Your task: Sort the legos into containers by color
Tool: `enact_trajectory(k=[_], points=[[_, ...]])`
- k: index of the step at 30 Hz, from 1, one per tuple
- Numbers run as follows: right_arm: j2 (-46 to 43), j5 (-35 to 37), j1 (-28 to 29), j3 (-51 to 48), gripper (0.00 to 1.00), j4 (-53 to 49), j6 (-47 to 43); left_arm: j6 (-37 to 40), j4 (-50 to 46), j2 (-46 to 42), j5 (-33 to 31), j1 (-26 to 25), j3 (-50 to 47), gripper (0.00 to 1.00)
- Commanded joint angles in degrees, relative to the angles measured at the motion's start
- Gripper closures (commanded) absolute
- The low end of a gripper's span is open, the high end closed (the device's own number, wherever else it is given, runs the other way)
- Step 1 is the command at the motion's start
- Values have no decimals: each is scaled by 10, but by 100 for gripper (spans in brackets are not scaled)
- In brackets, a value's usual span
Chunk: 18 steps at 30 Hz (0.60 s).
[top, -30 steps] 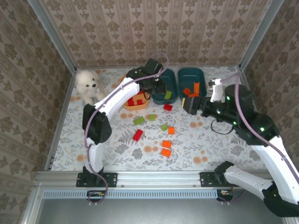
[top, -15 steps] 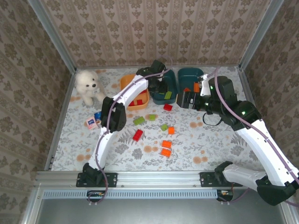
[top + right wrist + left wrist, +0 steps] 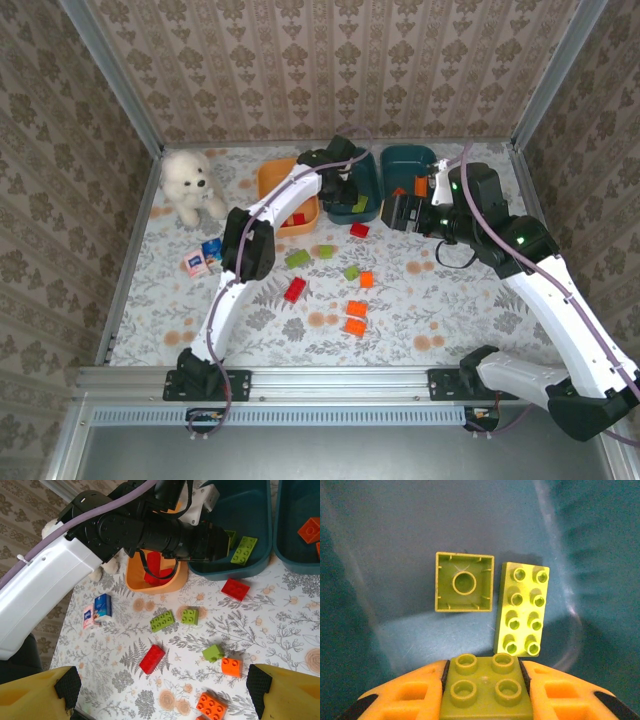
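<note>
1. While the sort looks roughly half done, loose legos lie mid-table. Nearest the near edge is an orange pair (image 3: 356, 310), then a long red brick (image 3: 295, 289).
2. Next out are a small green brick (image 3: 351, 272) with a small orange brick (image 3: 366, 279) just beside it, and two green bricks (image 3: 297, 258). Blue-and-white packets (image 3: 205, 255) sit toward the left edge.
3. A square red brick (image 3: 359, 230) lies just short of the tubs.
4. Right gripper (image 3: 162, 682): fingers spread wide, nothing between them, touching nothing. It hovers just in front of the right teal tub (image 3: 410, 155). Probably free for the next pick.
5. Tubs line the far edge. The orange tub (image 3: 268, 180) holds red bricks (image 3: 157, 572) and the right teal tub holds orange bricks (image 3: 311, 529). So each tub seems to have one colour.
6. Left gripper (image 3: 485, 700): clamped on a lime square brick (image 3: 484, 682), studs up, above the middle teal tub (image 3: 372, 195).
7. On that tub's floor are an upturned green square (image 3: 464, 581) and a long green brick (image 3: 522, 609), side by side. The held brick is likely there to drop with its colour.
8. A white plush toy (image 3: 188, 185) sits by the far left corner. It is not part of the sort.
</note>
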Motion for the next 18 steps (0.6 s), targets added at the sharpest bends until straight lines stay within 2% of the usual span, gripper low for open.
enact_trajectory(k=[1, 6, 13, 18], points=[[2, -14, -6, -5, 11, 0, 4, 20, -26, 21, -23, -6, 22, 74], [2, -18, -11, -6, 11, -1, 4, 30, -39, 28, -42, -13, 26, 68], [4, -21, -13, -5, 10, -5, -1, 29, -50, 21, -44, -18, 57, 50], [2, -18, -15, -5, 11, -15, -16, 17, -51, -6, -44, -22, 88, 47]])
